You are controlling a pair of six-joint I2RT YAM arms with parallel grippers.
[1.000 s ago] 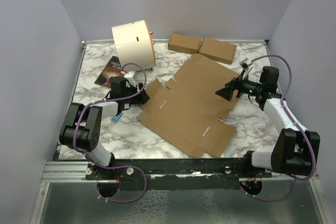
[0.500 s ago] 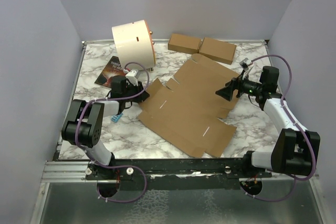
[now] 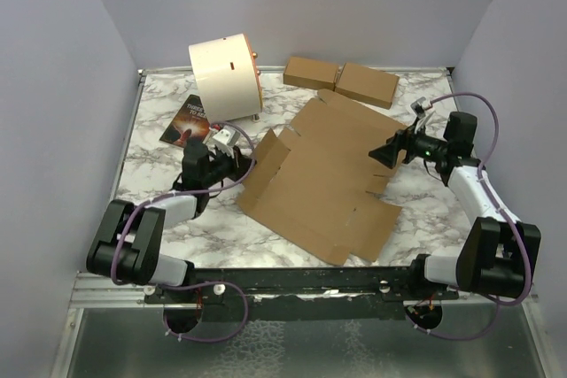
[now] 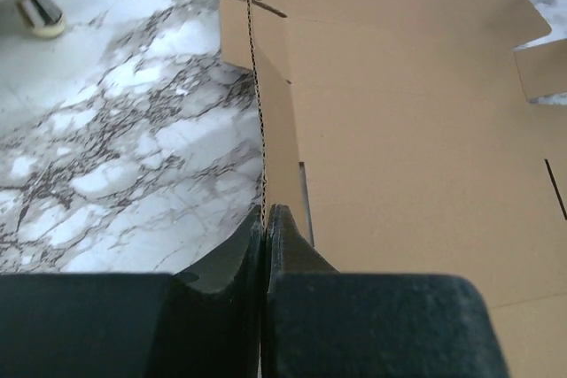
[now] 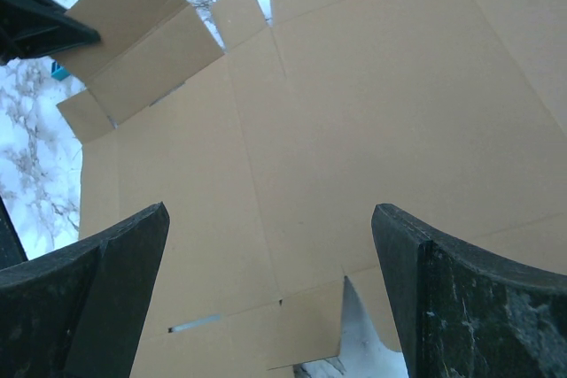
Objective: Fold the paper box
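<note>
Veined white marble tabletop [image 3: 221, 232], slotted brown cardboard paper box [image 3: 328, 174]

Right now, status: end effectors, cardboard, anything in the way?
Left end effector shut on paper box at its left flap edge, flap tilted up. Right end effector open above its right side. Small boxes close behind far corner.

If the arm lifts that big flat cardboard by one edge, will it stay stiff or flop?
Likely it hinges at its creases: the flap pinched by the left gripper stands up while the rest of the paper box lies flat. It looks thin and light, so a push would probably slide it.
</note>
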